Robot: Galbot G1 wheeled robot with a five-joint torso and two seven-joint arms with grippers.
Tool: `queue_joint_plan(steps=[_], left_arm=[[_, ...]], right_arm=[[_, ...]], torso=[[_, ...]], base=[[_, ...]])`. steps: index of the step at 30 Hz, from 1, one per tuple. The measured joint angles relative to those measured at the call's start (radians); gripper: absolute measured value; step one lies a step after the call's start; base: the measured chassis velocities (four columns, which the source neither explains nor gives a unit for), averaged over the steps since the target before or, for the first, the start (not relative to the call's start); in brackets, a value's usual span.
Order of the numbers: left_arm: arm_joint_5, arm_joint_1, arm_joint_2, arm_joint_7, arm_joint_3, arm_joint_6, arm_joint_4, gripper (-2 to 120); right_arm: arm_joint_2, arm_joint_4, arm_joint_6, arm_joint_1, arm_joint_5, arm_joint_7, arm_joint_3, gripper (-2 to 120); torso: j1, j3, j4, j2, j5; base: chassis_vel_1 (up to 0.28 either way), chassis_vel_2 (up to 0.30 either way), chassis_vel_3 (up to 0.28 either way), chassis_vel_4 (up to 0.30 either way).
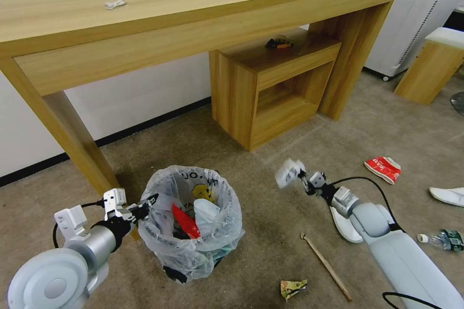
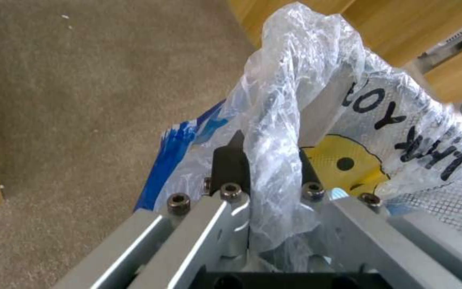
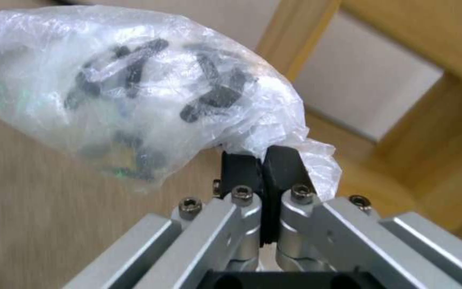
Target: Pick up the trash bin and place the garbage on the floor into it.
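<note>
Jaws: left gripper (image 1: 151, 201) clamps trash bin (image 1: 193, 222) rim; right gripper (image 1: 298, 174) pinches crumpled plastic wrapper (image 1: 288, 172) above open carpet (image 1: 270, 222).

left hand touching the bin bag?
Touching. In the left wrist view the left hand has its pads shut on a fold of the bag at the bin's rim.

litter-strewn beige carpet (image 1: 270, 231)

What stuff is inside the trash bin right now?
Inside the trash bin I can see a red wrapper and something crumpled and white, resting against the bag's yellow cartoon figure. The crinkly bag covers whatever lies deeper. The left pincer grips the bag's rim.
</note>
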Motion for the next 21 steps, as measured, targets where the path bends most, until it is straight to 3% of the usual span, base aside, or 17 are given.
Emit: queue_joint_plan(steps=[11,21], left_arm=[[0.008,-0.022,0.014,0.011,0.060,0.003,0.014,3],[0.008,-0.058,0.028,0.023,0.135,0.009,0.023,3]], right_arm=[[-0.006,0.135,0.048,0.031,0.216,0.005,-0.092,0],[0.000,0.216,0.043,0.105,0.274,0.022,-0.180,0]], torso=[[0.000,0.000,0.0000,0.000,0.0000],[0.000,0.000,-0.0001,0.000,-0.0001]], base=[[0.000,0.000,0.000,0.000],[0.000,0.000,0.000,0.000]])
